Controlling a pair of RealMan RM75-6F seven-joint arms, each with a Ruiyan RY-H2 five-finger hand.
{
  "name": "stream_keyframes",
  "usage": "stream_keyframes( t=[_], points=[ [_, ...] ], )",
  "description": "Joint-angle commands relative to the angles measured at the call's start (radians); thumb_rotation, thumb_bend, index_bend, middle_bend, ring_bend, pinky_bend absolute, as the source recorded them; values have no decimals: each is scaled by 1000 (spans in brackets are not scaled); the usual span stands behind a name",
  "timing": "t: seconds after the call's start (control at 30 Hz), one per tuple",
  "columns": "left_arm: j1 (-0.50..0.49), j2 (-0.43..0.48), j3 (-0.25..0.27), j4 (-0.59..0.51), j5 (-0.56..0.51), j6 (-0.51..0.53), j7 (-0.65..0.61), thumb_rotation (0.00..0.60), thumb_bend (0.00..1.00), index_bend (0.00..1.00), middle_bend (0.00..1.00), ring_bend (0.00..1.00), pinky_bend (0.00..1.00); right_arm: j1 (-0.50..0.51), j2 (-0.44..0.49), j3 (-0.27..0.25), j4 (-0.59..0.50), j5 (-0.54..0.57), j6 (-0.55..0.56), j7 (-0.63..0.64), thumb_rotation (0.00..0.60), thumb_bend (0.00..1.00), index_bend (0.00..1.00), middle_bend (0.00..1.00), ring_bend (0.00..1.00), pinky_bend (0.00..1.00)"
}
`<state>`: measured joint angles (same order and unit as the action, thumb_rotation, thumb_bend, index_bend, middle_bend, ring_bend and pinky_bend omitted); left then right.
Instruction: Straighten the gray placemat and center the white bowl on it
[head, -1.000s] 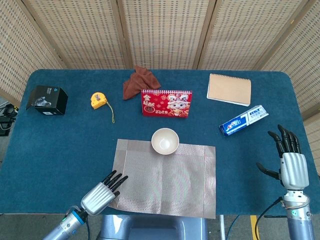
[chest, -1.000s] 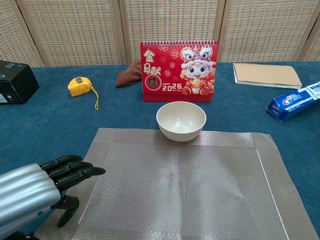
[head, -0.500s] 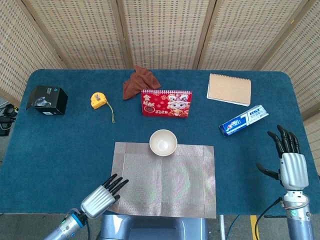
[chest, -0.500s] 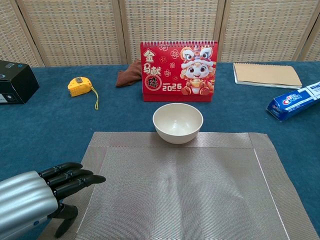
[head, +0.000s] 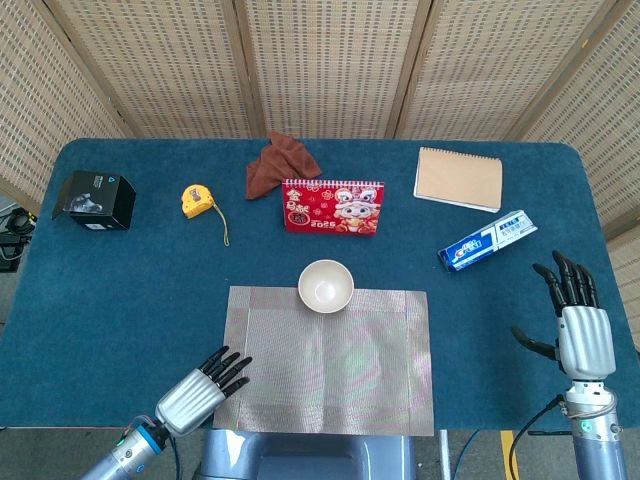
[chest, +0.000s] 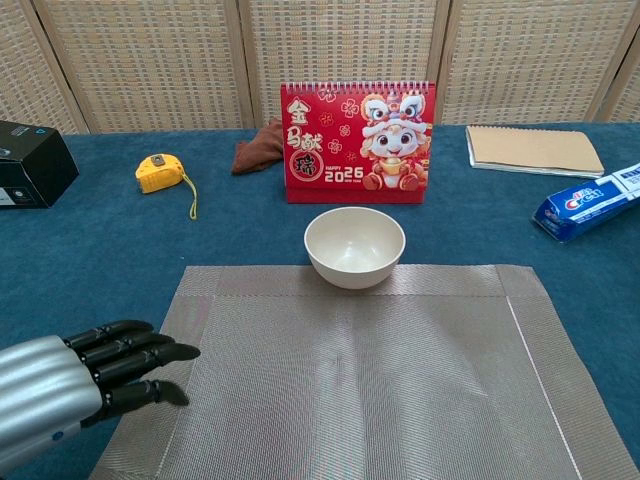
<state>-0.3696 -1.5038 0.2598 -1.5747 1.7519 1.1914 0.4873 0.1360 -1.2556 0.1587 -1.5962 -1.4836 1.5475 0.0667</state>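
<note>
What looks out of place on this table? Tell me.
The white bowl sits on the far edge of the gray placemat, not centered on it. The placemat itself looks square to the table edge. Nothing appears spilled or damaged.

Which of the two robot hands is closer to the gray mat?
The left hand, at the gray placemat's near left corner, its fingertips reaching the mat's edge. The right hand stands well off to the mat's right, fingers spread, over bare table.
</note>
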Motion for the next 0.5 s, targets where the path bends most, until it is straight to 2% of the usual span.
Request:
stream_keyframes(
  t=[0.03, 0.2, 0.33, 0.5],
  points=[
    [18, 51, -10, -40, 4, 62, -74, 600, 186, 89, 0, 0, 0, 1, -4, -3, 2, -3, -1, -9, 600, 172, 185, 0, 0, 0],
    [33, 108, -33, -77, 32, 148, -144, 600, 187, 93, 0, 0, 0, 2, -11, -6, 5, -6, -2, -21, 600, 173, 185, 0, 0, 0],
    [23, 140, -100, -105, 0, 170, -158, 600, 186, 112, 0, 0, 0, 3, -17, -9, 8, -7, -5, -31, 600, 172, 185, 0, 0, 0],
    [-36, 135, -204, -114, -82, 95, -133, 600, 189, 157, 0, 0, 0, 4, -20, -11, 7, -10, -6, -34, 600, 172, 185, 0, 0, 0]
  ],
)
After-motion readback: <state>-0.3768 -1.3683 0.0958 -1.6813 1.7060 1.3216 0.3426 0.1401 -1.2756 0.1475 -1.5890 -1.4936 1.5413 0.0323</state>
